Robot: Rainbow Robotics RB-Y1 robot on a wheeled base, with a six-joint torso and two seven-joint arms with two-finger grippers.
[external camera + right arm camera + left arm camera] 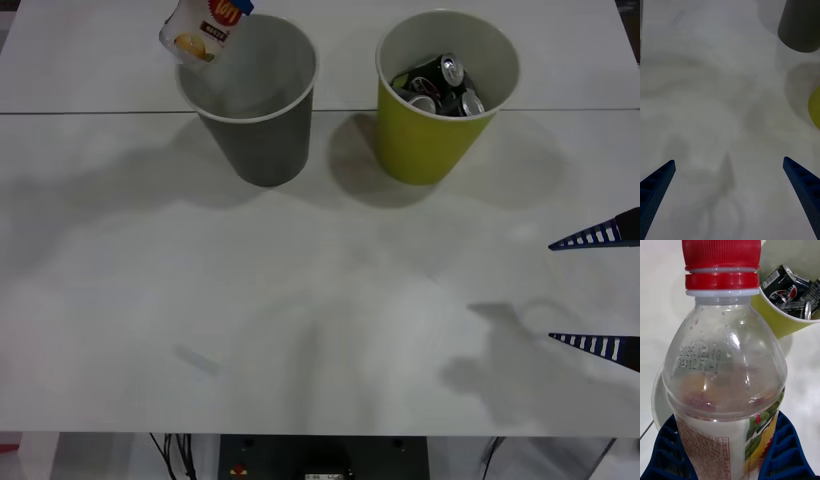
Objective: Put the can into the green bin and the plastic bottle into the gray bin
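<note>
The left gripper (730,450) pinches the plastic bottle (724,371): its 2 blue ribbed fingers (668,450) press against opposite sides of the labelled body. In the left wrist view the red cap (720,255) points away from the fingers, so the bottle's long axis runs in line with them. In the front view the bottle (203,28) sits at the far-left rim of the gray bin (255,115), above the opening, tilted, with the label showing.

The right gripper (597,292) is at the right edge of the table (250,320), its 2 fingers spread wide and holding nothing, with bare tabletop between them.

The green bin (435,130) stands upright just beside the gray bin, on its right, apart from it. Several dark cans (440,85) lie inside it.
</note>
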